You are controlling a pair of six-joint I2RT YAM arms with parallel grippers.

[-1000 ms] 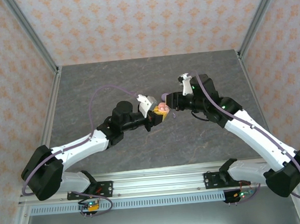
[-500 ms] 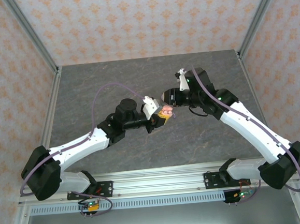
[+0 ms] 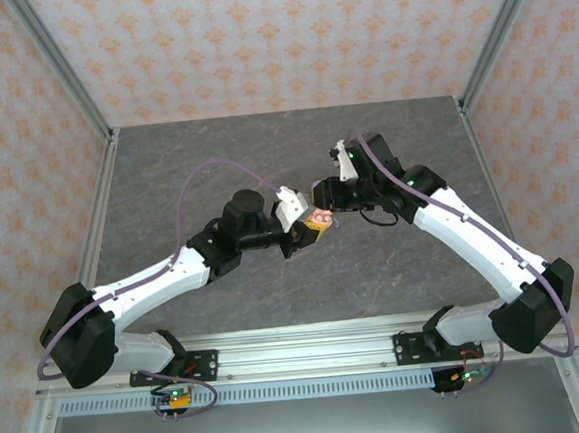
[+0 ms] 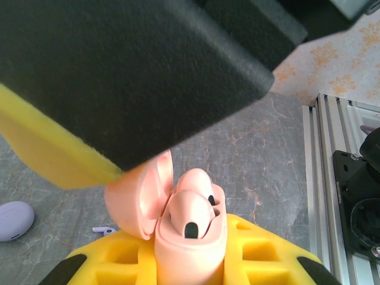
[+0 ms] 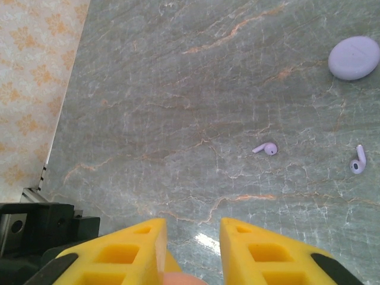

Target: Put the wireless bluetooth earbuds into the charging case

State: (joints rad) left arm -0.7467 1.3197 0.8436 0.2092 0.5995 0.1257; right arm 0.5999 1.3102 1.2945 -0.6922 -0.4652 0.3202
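Left wrist: left gripper [image 4: 190, 264] clamps the open salmon-pink plastic charging case [image 4: 191, 237], two salmon-pink stemmed earbuds [image 4: 189, 212] seated inside; right gripper [image 5: 193, 237] fingers stand narrowly parted, hold impossible to tell.

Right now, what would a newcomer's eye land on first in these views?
Mid-table, the two arms meet nose to nose. The left hand clamps an open pink charging case with two pink earbuds seated inside, and the right hand is close by it. On the grey table lie two loose lilac earbuds and a closed lilac case.
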